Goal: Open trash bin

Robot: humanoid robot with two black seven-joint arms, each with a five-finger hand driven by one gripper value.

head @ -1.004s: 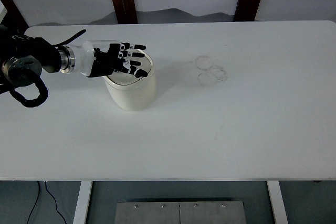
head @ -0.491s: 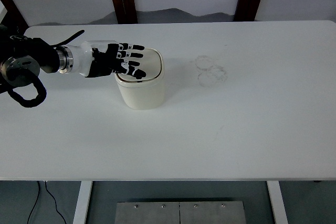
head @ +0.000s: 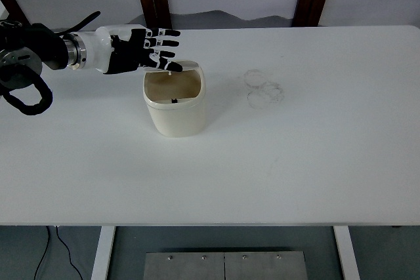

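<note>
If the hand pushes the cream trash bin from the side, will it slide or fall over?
The trash bin probably slides first: its walls look smooth, and so does the white table. It seems light, since its inside looks almost empty. A push high at the rim, where the left hand hovers, could tip it, since it is taller than wide.

My left hand (head: 141,49): five black, segmented fingers with small white markings at the joints, on a black palm. White forearm shell, ribbed silver wrist ring, then black arm housing with a looped black corrugated cable.
</note>
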